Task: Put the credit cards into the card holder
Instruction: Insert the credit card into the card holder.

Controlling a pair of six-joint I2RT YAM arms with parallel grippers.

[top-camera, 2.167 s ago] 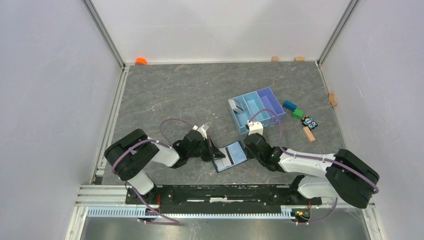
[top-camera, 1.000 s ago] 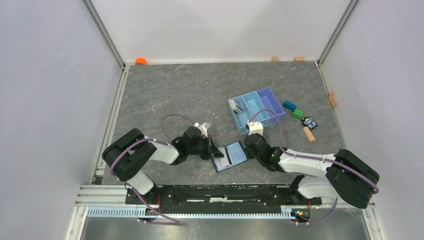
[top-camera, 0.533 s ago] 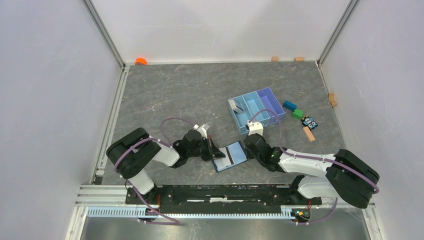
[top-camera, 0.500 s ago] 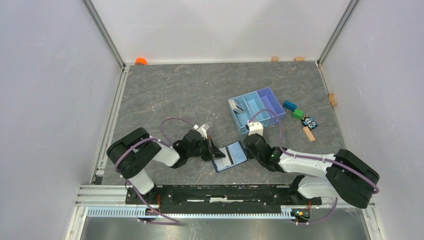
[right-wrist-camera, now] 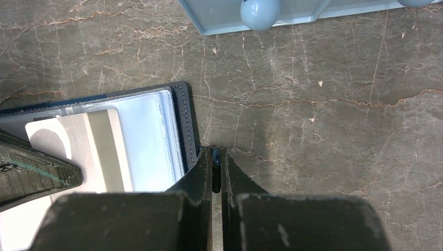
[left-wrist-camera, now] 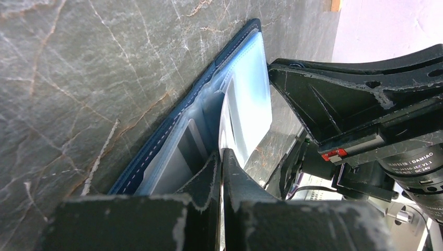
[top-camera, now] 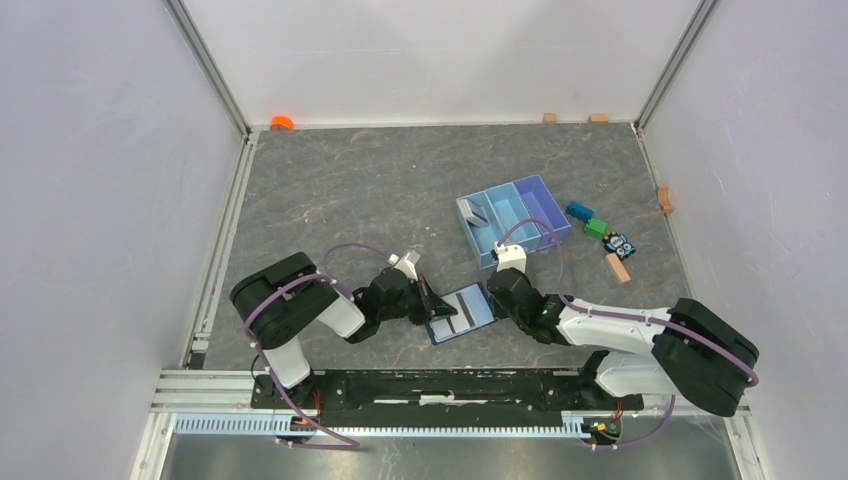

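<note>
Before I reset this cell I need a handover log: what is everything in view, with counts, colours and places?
card holder: one, navy with pale-blue pockets, open on the table between the grippers.
credit cards: several, grey-white, dark-striped; two at the holder's pockets, a few in the tray's left compartment.
tray: one, light blue and purple, right of centre.
small toys: four, blue, green, black patterned, wooden; right of the tray.
wooden blocks: three, tan, along far and right walls.
orange object: one, far left corner.
table: one, grey marbled.
left gripper: shut on one of the holder's cards.
right gripper: shut on the holder's right edge.
</note>
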